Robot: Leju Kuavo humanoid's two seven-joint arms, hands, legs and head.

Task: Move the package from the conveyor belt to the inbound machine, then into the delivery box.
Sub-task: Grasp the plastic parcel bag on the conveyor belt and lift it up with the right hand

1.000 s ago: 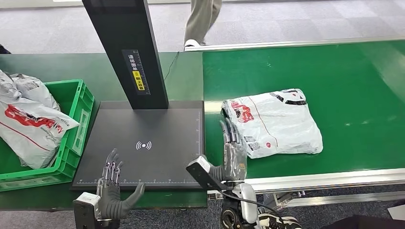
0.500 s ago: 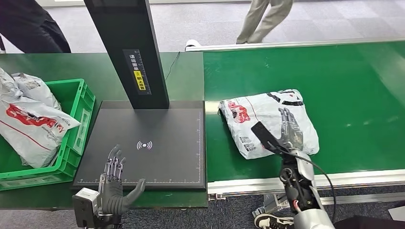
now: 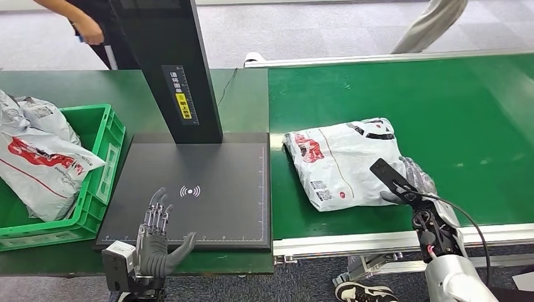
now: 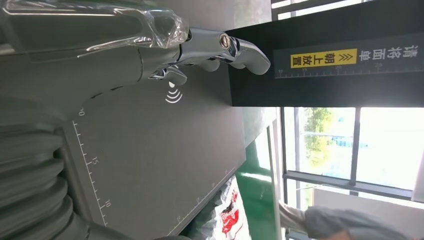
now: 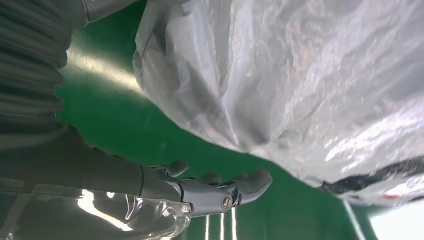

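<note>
Here, right robot hand (image 3: 417,179) open beside package (image 3: 343,162) on conveyor belt (image 3: 466,107), left robot hand (image 3: 155,236) open, empty.

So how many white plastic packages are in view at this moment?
3. One package lies on the green conveyor belt beside the right hand. Two more, a front one and a rear one, sit in the green crate; others may be hidden beneath.
</note>
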